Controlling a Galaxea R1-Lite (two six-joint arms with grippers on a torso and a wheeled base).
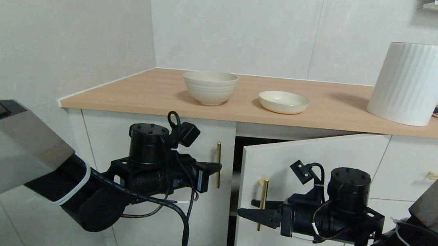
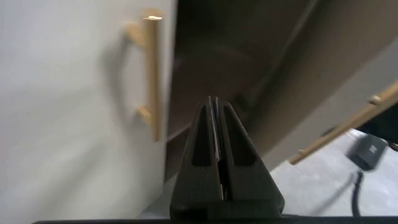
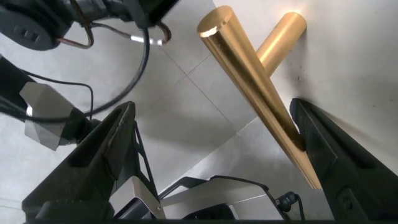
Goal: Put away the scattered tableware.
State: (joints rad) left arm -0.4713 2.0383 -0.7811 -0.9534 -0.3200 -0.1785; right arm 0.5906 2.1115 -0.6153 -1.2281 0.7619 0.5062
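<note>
Nearest, 2 grippers are held low in front of the cabinet. The left gripper [image 1: 214, 167] is seen with its fingers pressed together on nothing, beside the brass left handle [image 1: 218, 156] of the closed left door [image 1: 119, 132]. The right gripper [image 1: 248, 209] is spread wide, with the brass right handle [image 1: 263, 194] of the right door [image 1: 315, 150] taken between its fingers but not clamped (1 finger lies close against the bar). That door stands ajar, and a dark gap [image 1: 239, 150] is shown beside it. Farther back, on the countertop [image 1: 144, 94], the tableware is found towards the left end: a deep bowl [image 1: 210, 87] and, near it, a shallow dish [image 1: 283, 102]. A ribbed white canister [image 1: 413, 83] is set towards the right end. The step in hand is judged to be opening the cabinet; next, the closed left gripper must be moved right into the gap beside the ajar door.
</note>
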